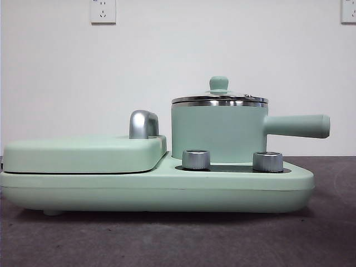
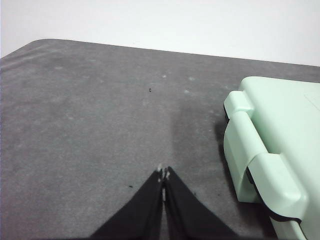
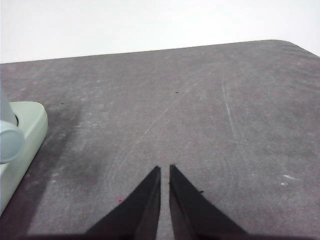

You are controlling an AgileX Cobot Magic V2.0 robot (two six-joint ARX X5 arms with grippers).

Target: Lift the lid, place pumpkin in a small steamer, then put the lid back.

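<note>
The small steamer (image 1: 218,133) is a mint-green pot with a steel rim and a long side handle (image 1: 297,125) pointing right. It stands on the right half of a mint-green cooker base (image 1: 156,186). The glass lid (image 1: 219,98) with its mint-green knob (image 1: 218,83) sits on the pot. The pumpkin is not in view. My left gripper (image 2: 163,173) is shut and empty over bare table beside the cooker's end (image 2: 270,150). My right gripper (image 3: 165,170) is shut and empty over bare table, with the handle tip (image 3: 9,142) off to its side. Neither gripper shows in the front view.
A flat mint-green griddle cover (image 1: 83,153) with a chrome handle (image 1: 143,124) fills the cooker's left half. Two steel dials (image 1: 196,159) (image 1: 267,161) stand in front of the pot. The dark grey table (image 1: 178,239) ends at a white wall.
</note>
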